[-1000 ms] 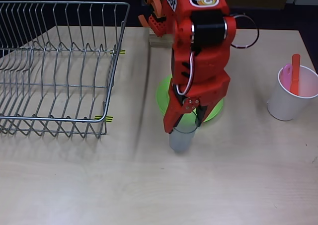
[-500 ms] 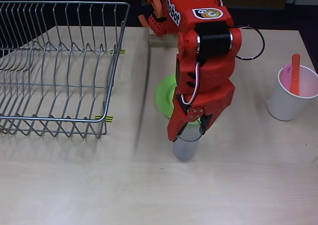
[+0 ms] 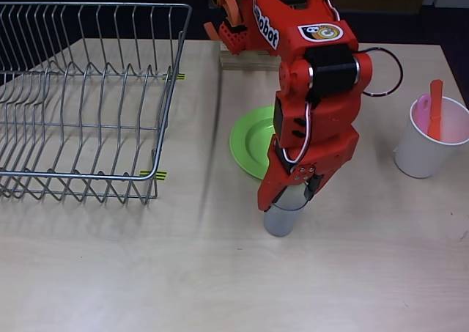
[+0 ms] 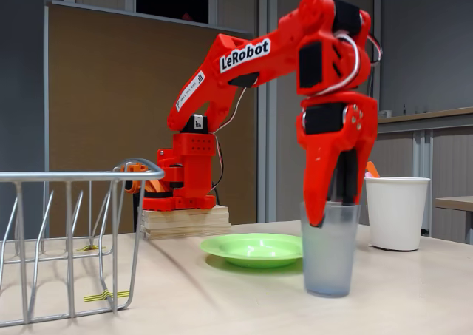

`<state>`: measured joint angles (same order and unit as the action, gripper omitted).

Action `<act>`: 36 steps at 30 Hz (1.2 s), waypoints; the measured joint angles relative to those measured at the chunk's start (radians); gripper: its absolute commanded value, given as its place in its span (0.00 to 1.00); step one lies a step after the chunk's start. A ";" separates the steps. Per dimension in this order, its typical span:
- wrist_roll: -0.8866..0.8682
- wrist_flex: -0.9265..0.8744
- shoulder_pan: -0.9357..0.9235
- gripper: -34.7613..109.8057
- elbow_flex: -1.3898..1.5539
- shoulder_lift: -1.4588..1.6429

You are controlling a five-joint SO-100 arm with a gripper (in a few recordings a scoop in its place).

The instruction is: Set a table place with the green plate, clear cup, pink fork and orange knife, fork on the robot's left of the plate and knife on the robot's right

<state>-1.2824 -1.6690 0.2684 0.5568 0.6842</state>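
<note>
My orange gripper [image 3: 290, 198] is shut on the rim of the clear cup [image 3: 283, 220], one finger outside the wall on each side. In the fixed view the clear cup [image 4: 328, 254] stands upright with its base on or just at the table, under the gripper [image 4: 332, 211]. The green plate [image 3: 251, 146] lies on the table behind and left of the cup, partly covered by the arm in the overhead view; the green plate [image 4: 255, 248] holds nothing. The pink fork [image 3: 423, 107] and orange knife [image 3: 436, 109] stand in a white cup [image 3: 425, 155] at the right.
A wire dish rack [image 3: 88, 97] takes up the left of the table. The arm's base sits on a wooden block [image 3: 239, 59] at the back. The white cup [image 4: 396, 212] stands right of the clear cup. Bare tabletop lies along the front edge.
The gripper has carried the clear cup to the right and toward the front edge, off the plate's rim area. More of the green plate shows now.
</note>
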 measured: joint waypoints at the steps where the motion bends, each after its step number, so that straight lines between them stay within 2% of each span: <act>1: 0.000 0.003 0.000 0.48 0.000 0.000; 28: -0.020 -0.015 0.035 0.48 -0.071 -0.034; 36: -0.031 -0.018 0.057 0.58 -0.084 -0.054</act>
<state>-1.3131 -1.6874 0.3252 0.4725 0.6305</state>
